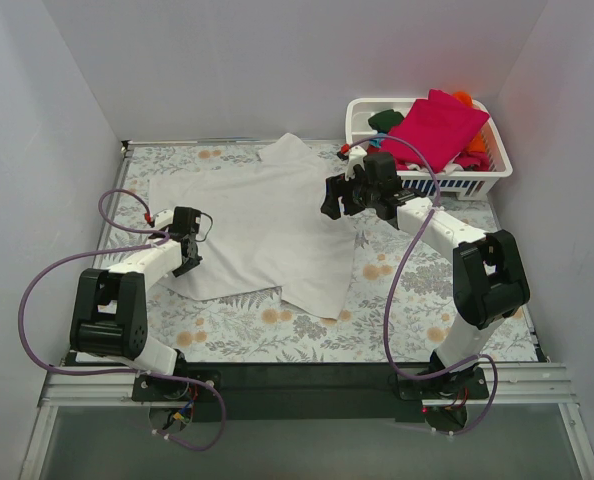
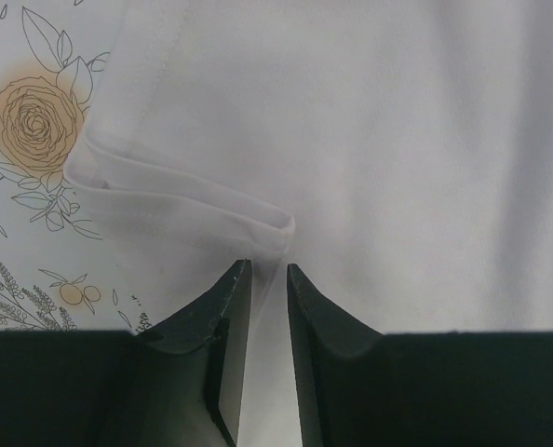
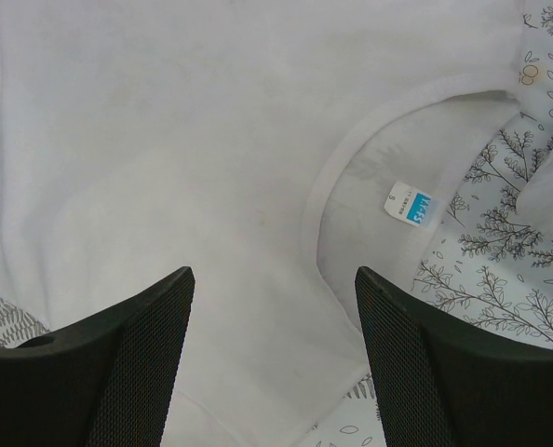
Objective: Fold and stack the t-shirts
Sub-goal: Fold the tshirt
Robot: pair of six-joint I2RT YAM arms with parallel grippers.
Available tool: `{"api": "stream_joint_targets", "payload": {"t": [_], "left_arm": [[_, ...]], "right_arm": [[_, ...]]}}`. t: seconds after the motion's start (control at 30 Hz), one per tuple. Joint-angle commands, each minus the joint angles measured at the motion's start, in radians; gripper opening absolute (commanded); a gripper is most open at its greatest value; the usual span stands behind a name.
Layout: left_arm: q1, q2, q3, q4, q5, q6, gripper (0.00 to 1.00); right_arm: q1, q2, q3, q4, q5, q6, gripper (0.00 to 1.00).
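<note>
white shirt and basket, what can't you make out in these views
Left wrist: whether the left gripper truly pinches the white t-shirt; white cloth in the gap blends together.
Right wrist: neck label print, too small.
Top external: what lies deeper in the basket, covered by the magenta shirt.

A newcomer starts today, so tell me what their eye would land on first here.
The large white t-shirt spread across the middle of the floral table dominates. Next is the magenta t-shirt heaped atop the white basket at the far right corner. The left gripper sits at the white shirt's folded hem with jaws nearly together, while the right gripper hangs open over its collar.
</note>
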Motion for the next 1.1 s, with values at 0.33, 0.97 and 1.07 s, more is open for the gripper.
{"api": "stream_joint_targets", "payload": {"t": [0.33,0.97,1.07], "left_arm": [[0.006,-0.028,0.009,-0.004,-0.046,0.001,0.01],[-0.023,-0.27,-0.011,0.018,-0.054,-0.019,0.0],[-0.023,-0.299,-0.025,0.054,-0.054,-0.016,0.0]], "right_arm": [[-0.009,0.001,-0.011,0.04,-0.025,0.004,0.63],[-0.004,-0.028,-0.061,0.04,-0.042,0.03,0.61],[0.025,-0.068,-0.117,0.04,0.004,0.036,0.61]]}}
